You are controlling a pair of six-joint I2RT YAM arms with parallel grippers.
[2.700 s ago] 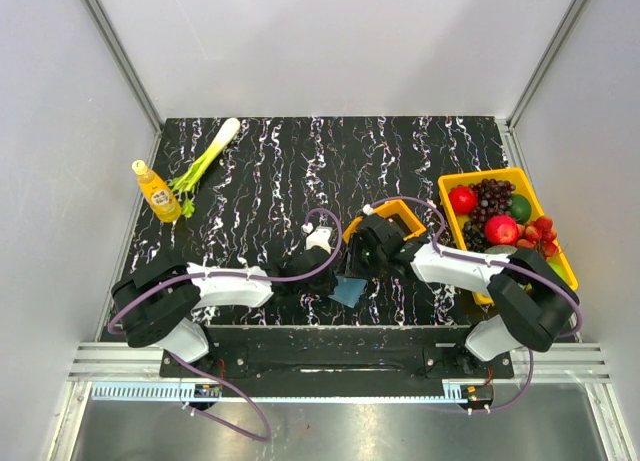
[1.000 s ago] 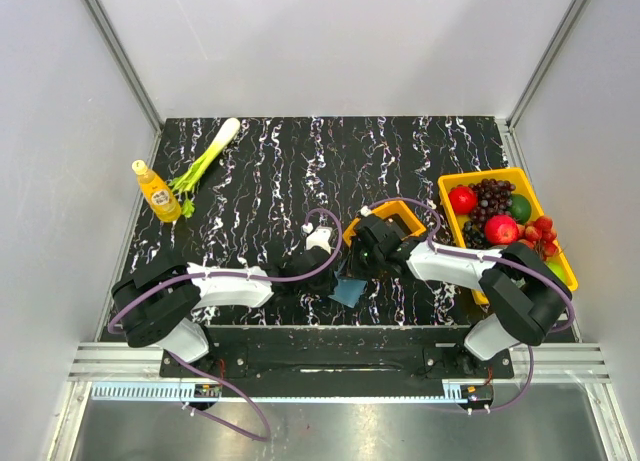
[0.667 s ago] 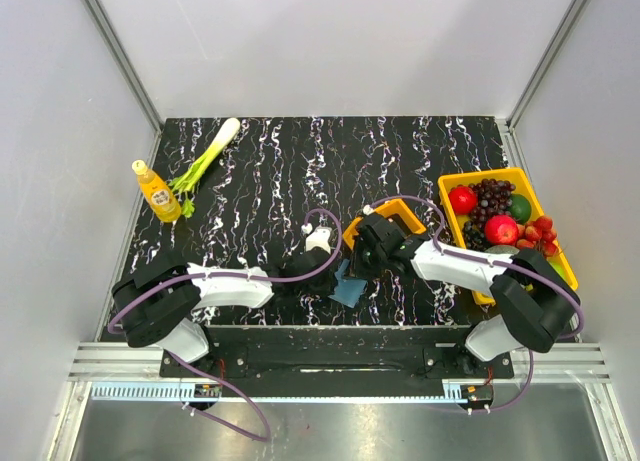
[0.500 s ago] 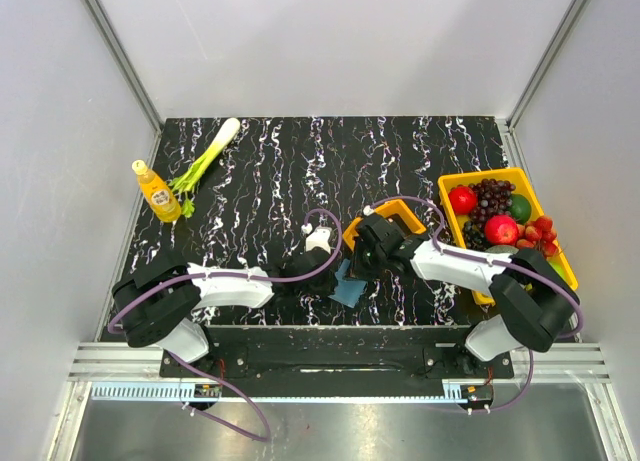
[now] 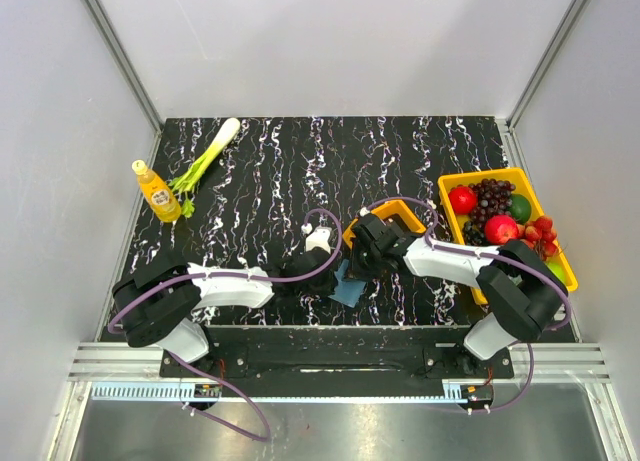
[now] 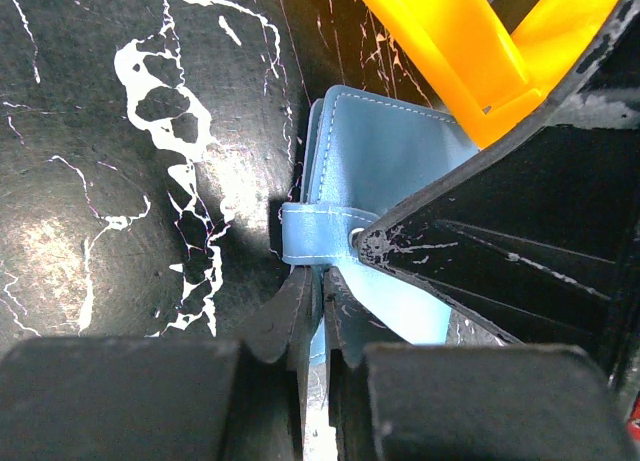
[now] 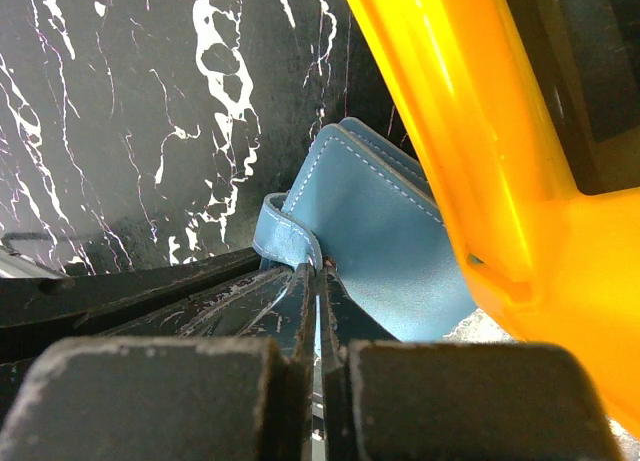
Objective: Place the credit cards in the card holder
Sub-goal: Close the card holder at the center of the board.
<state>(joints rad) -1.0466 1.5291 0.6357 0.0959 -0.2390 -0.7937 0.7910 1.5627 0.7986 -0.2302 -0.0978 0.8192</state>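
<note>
— Above: both arms stretch low and inward, meeting at the card holder [image 5: 349, 288] by the table's [image 5: 260, 171] near edge, just nearer than the orange tray [image 5: 397, 217].
— Left wrist: left gripper [image 6: 322, 306] nips its near edge, almost closed.
— Right wrist: right gripper [image 7: 318, 279] clamps the strap [image 7: 288, 236]; opposing pulls could slip it.

text: none legible | bottle [image 5: 157, 193] label: too small to read

Both arms lie low, elbows out, forearms turned inward until their tips nearly meet. The left hand [image 6: 322, 299] pinches the card holder's [image 6: 385, 151] edge between nearly closed fingers; the right hand's [image 7: 318, 281] fingers are pressed together.
</note>
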